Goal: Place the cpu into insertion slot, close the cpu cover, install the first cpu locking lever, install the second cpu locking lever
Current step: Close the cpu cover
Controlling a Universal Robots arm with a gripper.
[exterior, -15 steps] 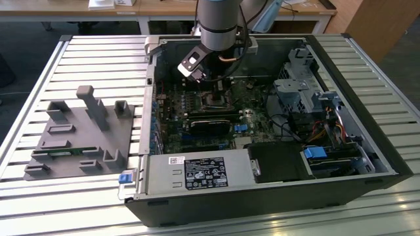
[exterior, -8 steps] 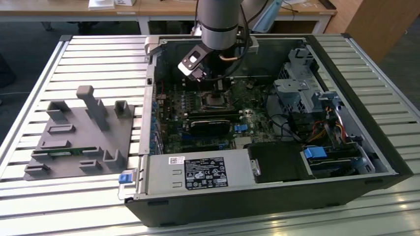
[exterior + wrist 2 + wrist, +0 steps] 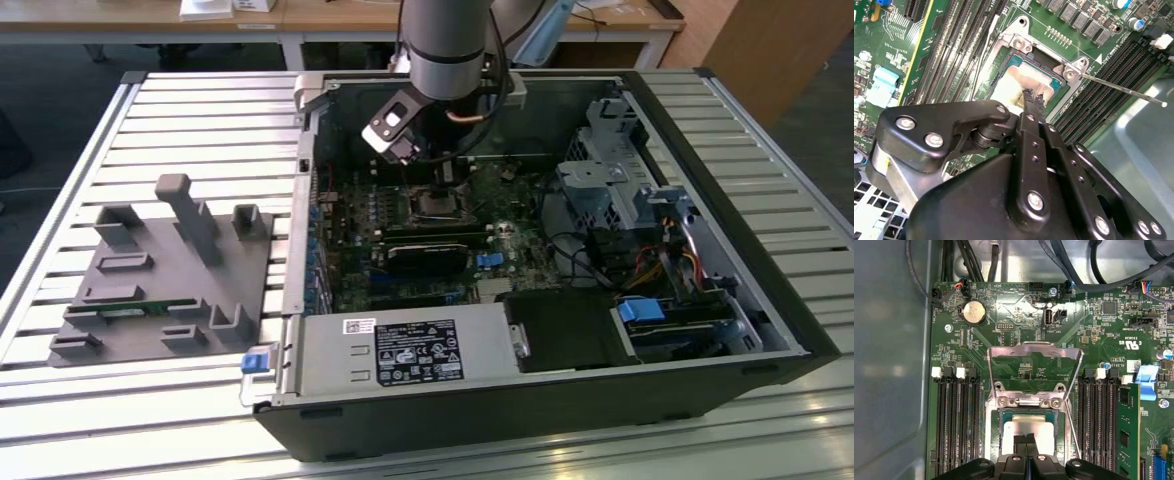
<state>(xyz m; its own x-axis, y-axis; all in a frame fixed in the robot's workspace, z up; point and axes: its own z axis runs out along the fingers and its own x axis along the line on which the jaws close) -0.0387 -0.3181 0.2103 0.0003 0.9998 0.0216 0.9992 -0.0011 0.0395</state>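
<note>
My pincer (image 3: 1026, 438) is closed w/ nothing gripped, tips right over the cpu (image 3: 1046, 437) in its socket. The cpu cover (image 3: 1035, 351) is flipped open.

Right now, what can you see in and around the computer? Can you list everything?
computer case: one, black, open, on the slatted table.
motherboard: one, green, inside the case.
cpu: one, silver-grey, lying in its socket.
cpu cover: one, shiny silver, standing open.
coin battery: one, silver, on the motherboard.
fixture tray: one, grey, exterior view's left of the case.
robot arm: one, grey, reaching into the case.
gripper: one, black, shut, right above the cpu.
</note>
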